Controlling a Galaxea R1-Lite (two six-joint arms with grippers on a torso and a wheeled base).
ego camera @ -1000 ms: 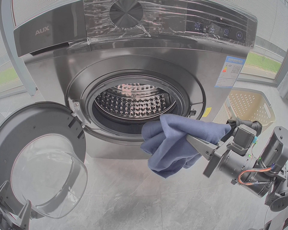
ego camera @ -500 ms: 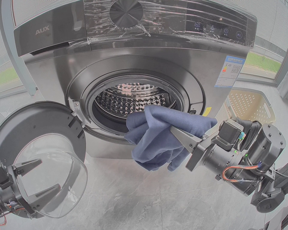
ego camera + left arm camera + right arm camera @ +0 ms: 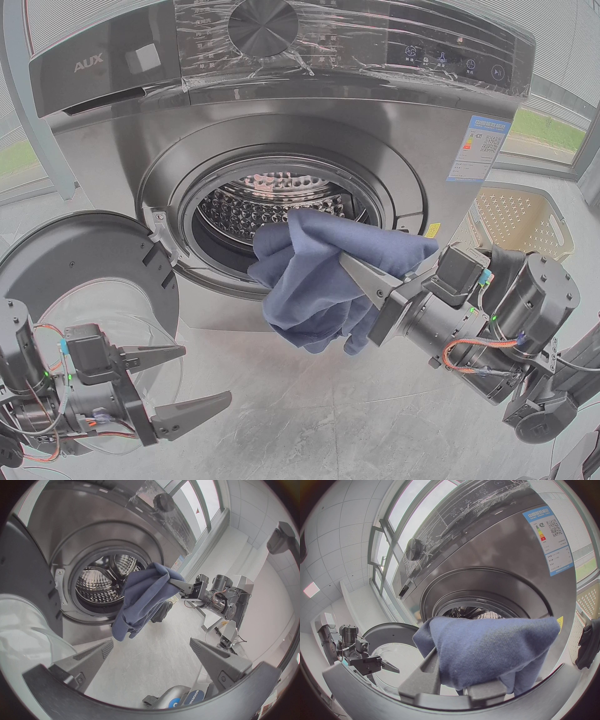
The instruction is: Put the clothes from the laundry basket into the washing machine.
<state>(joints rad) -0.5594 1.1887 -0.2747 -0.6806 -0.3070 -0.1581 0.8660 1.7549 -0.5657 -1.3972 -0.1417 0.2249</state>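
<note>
While the round glass-windowed door (image 3: 81,262) lies swung wide at nine o'clock of the porthole, the grey front-loading washing machine (image 3: 281,125) stands ready. From the head view the right gripper (image 3: 359,275) sits at four o'clock, clamped tight on a crumpled navy blue cotton garment (image 3: 306,275). That garment hangs in the air just in front of the porthole's lower rim, around five o'clock, not yet inside the dimpled steel drum (image 3: 269,206). It's held high, I'd say, so it clears the lip going in. Down at seven o'clock the left gripper (image 3: 206,374) hovers spread wide, holding nothing, in front of the door glass. At three o'clock of the machine sits the beige perforated plastic laundry basket (image 3: 522,219).

Over to the left wrist view: its own fingers (image 3: 93,655) gape apart with nothing between them. Beyond them the garment (image 3: 140,598) dangles from the right gripper (image 3: 175,584) before the drum (image 3: 100,583).

Right wrist view now: the right gripper (image 3: 456,683) is pinched shut with the garment (image 3: 487,648) bunched over it and the porthole dead ahead. A dark bundled garment (image 3: 589,642) hangs just beside the basket (image 3: 587,602).

The count: one machine, one door, one basket, two grippers. One blue garment is in hand, and what looks like one dark piece is waiting.
</note>
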